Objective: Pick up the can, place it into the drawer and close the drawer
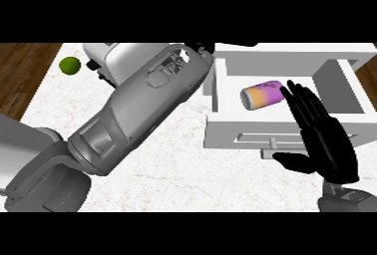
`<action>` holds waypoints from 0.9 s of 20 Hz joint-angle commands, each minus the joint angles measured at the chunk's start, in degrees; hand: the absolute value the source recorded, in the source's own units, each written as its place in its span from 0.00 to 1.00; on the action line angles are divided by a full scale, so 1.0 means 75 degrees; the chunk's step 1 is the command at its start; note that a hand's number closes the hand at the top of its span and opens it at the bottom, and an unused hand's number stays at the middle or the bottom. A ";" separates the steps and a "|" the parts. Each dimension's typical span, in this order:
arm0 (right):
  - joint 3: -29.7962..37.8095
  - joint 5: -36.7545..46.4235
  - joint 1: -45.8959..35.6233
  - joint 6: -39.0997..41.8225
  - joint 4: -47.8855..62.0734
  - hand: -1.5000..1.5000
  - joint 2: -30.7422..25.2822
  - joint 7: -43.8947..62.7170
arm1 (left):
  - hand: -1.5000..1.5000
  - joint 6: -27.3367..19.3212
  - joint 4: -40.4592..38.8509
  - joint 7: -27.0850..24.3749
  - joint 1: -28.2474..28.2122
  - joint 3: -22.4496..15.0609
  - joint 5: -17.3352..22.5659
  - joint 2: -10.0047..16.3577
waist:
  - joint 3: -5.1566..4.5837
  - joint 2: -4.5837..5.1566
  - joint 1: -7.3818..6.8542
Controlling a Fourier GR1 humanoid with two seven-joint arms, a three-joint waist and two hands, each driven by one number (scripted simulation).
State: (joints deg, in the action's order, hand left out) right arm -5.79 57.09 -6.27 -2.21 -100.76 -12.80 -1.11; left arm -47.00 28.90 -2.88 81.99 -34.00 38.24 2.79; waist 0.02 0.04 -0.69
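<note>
One view is all I have, the head view, looking steeply down on the desk point(177, 169).

The drawer point(228, 84) stands open by the desk's far right corner, white, with its front panel and handle turned toward the near edge. The can point(263, 94) lies on its side inside it, orange shading to purple, close to the drawer's left wall and toward the front.

My right hand point(327, 137) comes in from the near right corner and lies over the drawer's front and right side. It is flat, with the fingers point(305, 102) straight and together and the thumb spread out to the left. It holds nothing. The fingertips end just beside the can's right end, and I cannot tell whether they touch it.

My left forearm point(136, 112) crosses the desk from the near left corner toward the far edge, ending beside the drawer's left wall. Only a dark sliver of the left hand point(200, 49) shows past its end, so I cannot tell how it stands.

A green ball point(70, 65) sits near the far left corner, just left of a grey-white object with black knobs.
</note>
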 commanded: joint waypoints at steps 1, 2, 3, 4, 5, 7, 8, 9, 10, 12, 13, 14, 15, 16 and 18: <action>0.0114 0.0282 -0.0309 -0.0880 0.1180 0.00 0.0347 -0.0240 | 0.00 -0.0019 0.0804 0.0693 -0.0334 -0.0170 -0.0241 0.0514 | 0.0001 -0.0061 -0.0149; 0.0006 0.0445 -0.0537 -0.0882 0.1395 0.00 0.0503 -0.0059 | 0.00 -0.0060 0.0822 0.0915 -0.0099 -0.0097 -0.0302 0.0614 | 0.0000 -0.0045 -0.0096; 0.0144 0.0508 -0.0463 -0.1288 0.1954 0.00 0.0432 -0.0374 | 0.00 0.0241 0.1016 0.0732 -0.0363 -0.0033 -0.0266 0.0997 | 0.0002 -0.0036 -0.0161; 0.0102 0.0640 -0.0710 -0.1649 0.2370 0.00 0.0712 -0.0330 | 0.00 -0.0161 0.1100 0.1011 -0.0279 -0.0182 -0.0422 0.0678 | 0.0004 -0.0034 -0.0141; 0.0410 0.0478 -0.1051 -0.1445 0.2471 0.00 0.0496 -0.0303 | 0.00 -0.0071 0.1652 0.1139 -0.0659 -0.0372 -0.0510 0.0983 | 0.0000 -0.0070 -0.0244; 0.0544 0.0491 -0.1248 -0.1788 0.3365 0.00 0.0419 -0.0708 | 0.00 0.0097 0.1478 0.1276 -0.0466 -0.0147 -0.0523 0.1271 | 0.0006 -0.0007 -0.0154; 0.0381 0.0791 -0.1290 -0.2080 0.3404 0.00 0.0757 -0.0422 | 0.00 -0.0328 0.2057 0.1540 -0.0744 -0.0318 -0.0581 0.1096 | 0.0003 -0.0053 -0.0235; 0.0471 0.0729 -0.1197 -0.2226 0.3610 0.00 0.0618 -0.0705 | 0.00 0.0122 0.2146 0.1404 -0.0969 -0.0179 -0.0529 0.1606 | 0.0002 -0.0034 -0.0227; 0.0555 0.0729 -0.1501 -0.2210 0.3977 0.00 0.0605 -0.0724 | 0.00 0.0049 0.2042 0.1316 -0.0923 -0.0187 -0.0643 0.1545 | 0.0004 -0.0005 -0.0190; 0.0722 0.0865 -0.1747 -0.2510 0.4430 0.00 0.0621 -0.0702 | 0.00 0.0145 0.2451 0.1743 -0.0778 -0.0185 -0.0629 0.1905 | 0.0006 -0.0023 -0.0293; 0.0594 0.1067 -0.1688 -0.2600 0.4530 0.00 0.0700 -0.0671 | 0.00 0.0142 0.2351 0.1779 -0.0958 -0.0260 -0.0675 0.1792 | 0.0005 -0.0007 -0.0220; 0.0903 0.0973 -0.2168 -0.2506 0.4928 0.00 0.0457 -0.0703 | 0.00 0.0031 0.2522 0.1798 -0.1004 -0.0290 -0.0730 0.1851 | 0.0006 0.0001 -0.0315; 0.0872 0.0996 -0.2061 -0.2608 0.4880 0.00 0.0560 -0.0672 | 0.00 0.0044 0.3114 0.2093 -0.1152 -0.0364 -0.0703 0.2069 | 0.0003 -0.0063 -0.0393; 0.0954 0.1151 -0.2265 -0.2868 0.5255 0.00 0.0519 -0.0711 | 0.00 0.0133 0.3165 0.1861 -0.1513 -0.0326 -0.0691 0.2136 | 0.0003 -0.0016 -0.0421; 0.1058 0.1330 -0.2562 -0.3040 0.5704 0.00 0.0416 -0.0726 | 0.00 0.0120 0.3381 0.2215 -0.1517 -0.0387 -0.0738 0.2298 | 0.0006 -0.0014 -0.0403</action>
State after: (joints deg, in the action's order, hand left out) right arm 0.74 66.28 -23.89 -22.69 -66.90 -10.30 -6.69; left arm -46.56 50.06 10.98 72.94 -36.33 33.07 17.35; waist -1.31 -1.27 -3.19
